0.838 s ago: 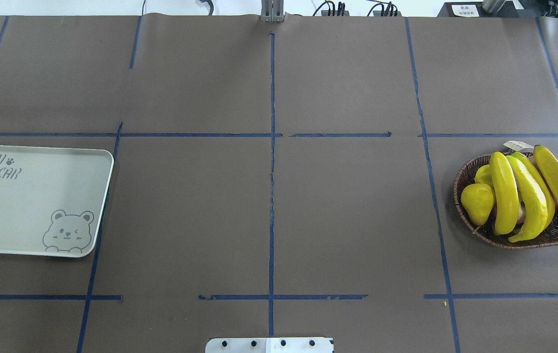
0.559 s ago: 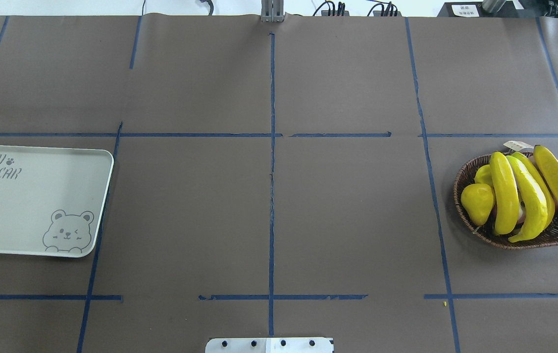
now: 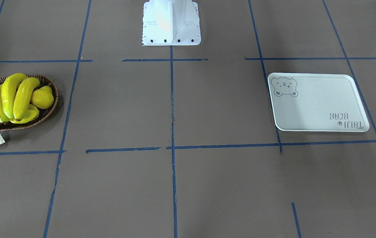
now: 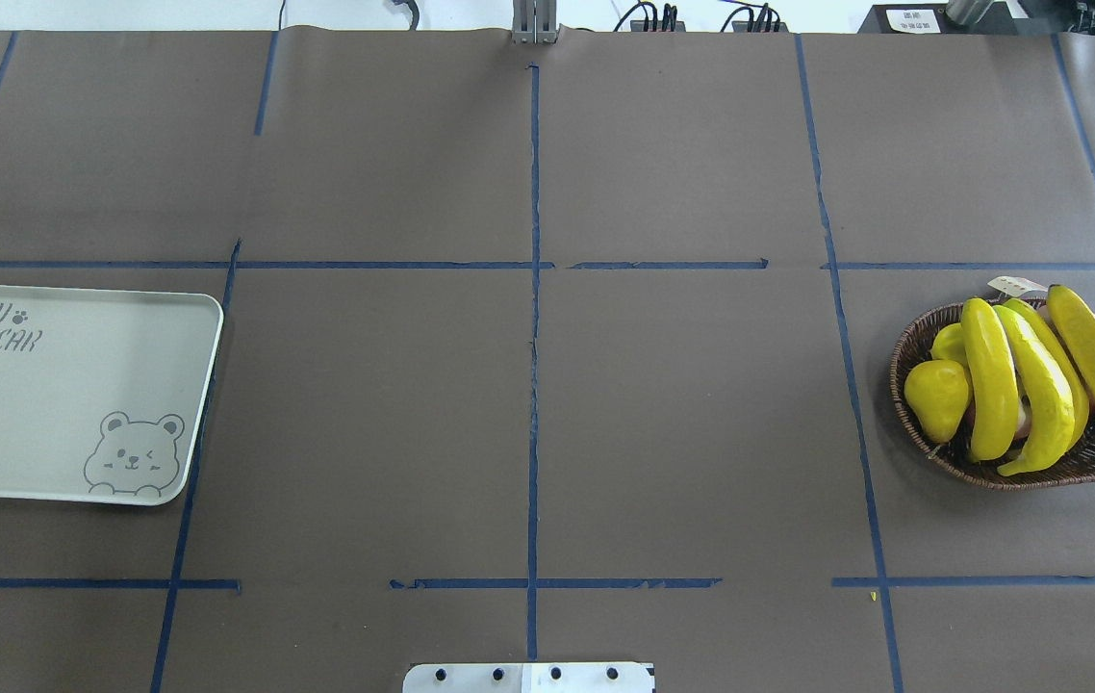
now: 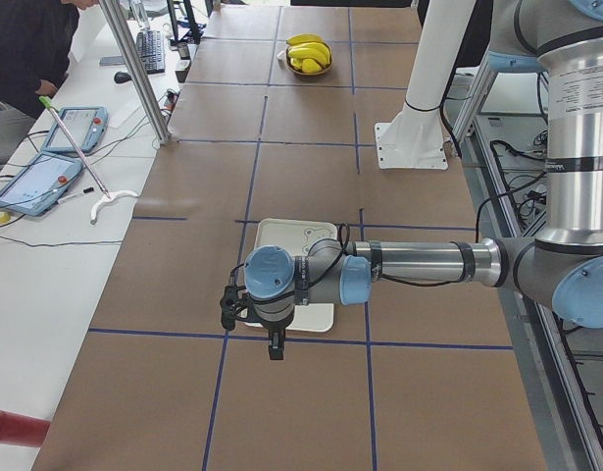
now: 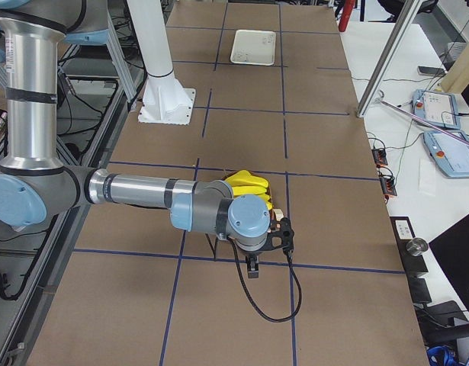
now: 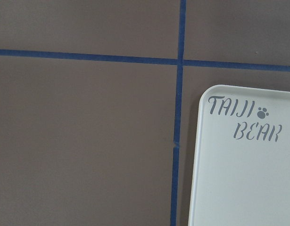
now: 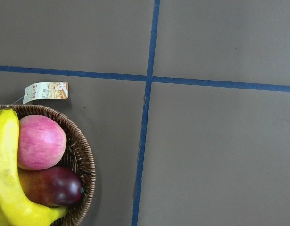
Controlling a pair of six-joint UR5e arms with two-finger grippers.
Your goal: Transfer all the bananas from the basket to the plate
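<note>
Several yellow bananas (image 4: 1043, 385) lie side by side in the brown wicker basket (image 4: 1086, 469) at the table's right; they also show in the front-facing view (image 3: 13, 96). The pale plate (image 4: 57, 385) with the bear print lies empty at the far left. The left gripper (image 5: 275, 345) hangs over the plate's outer edge, and its wrist view shows the plate's corner (image 7: 244, 179). The right gripper (image 6: 253, 267) hangs just beyond the basket, and its wrist view shows the basket's rim (image 8: 86, 160) and one banana (image 8: 8, 179). I cannot tell whether either gripper is open or shut.
A yellow pear (image 4: 937, 395), a pink apple (image 8: 41, 141) and a dark red fruit (image 8: 53, 183) share the basket. Its paper tag (image 8: 45, 91) lies on the table beside it. The robot's white base (image 3: 171, 23) stands at the near middle edge. Blue tape lines cross the brown table.
</note>
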